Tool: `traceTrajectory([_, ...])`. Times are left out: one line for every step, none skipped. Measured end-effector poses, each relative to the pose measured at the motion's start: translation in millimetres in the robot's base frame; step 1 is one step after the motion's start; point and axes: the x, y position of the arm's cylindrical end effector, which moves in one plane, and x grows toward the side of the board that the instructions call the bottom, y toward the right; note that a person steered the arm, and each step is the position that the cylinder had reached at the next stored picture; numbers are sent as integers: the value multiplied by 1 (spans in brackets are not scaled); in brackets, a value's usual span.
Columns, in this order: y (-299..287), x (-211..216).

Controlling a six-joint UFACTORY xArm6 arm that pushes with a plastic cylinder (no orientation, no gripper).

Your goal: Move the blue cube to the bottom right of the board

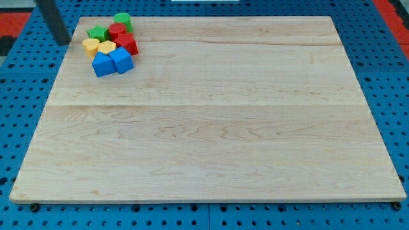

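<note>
1. Eight or so small blocks huddle at the top-left corner of the wooden worktop [211, 128].
2. Blue cube [121, 61] sits at the cluster's lower edge, touching another blue block [102, 65].
3. Yellow blocks [91, 45], red blocks [126, 43] and green blocks [122, 21] crowd behind.
4. My tip [64, 41] stands left of the cluster, apart; no jaws exist.

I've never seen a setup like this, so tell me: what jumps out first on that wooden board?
A tight cluster of coloured blocks crowds the board's top left corner: green, red, yellow, with two blue blocks at its lower edge. My tip stands just to their left, at the board's edge, touching none.
</note>
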Motion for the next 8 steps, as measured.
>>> traceTrajectory([50,-17])
traceTrajectory([67,1])
traceTrajectory([89,32])
traceTrajectory([131,42])
traceTrajectory([132,83])
traceTrajectory([145,114])
traceTrajectory([159,125])
traceTrajectory([106,122])
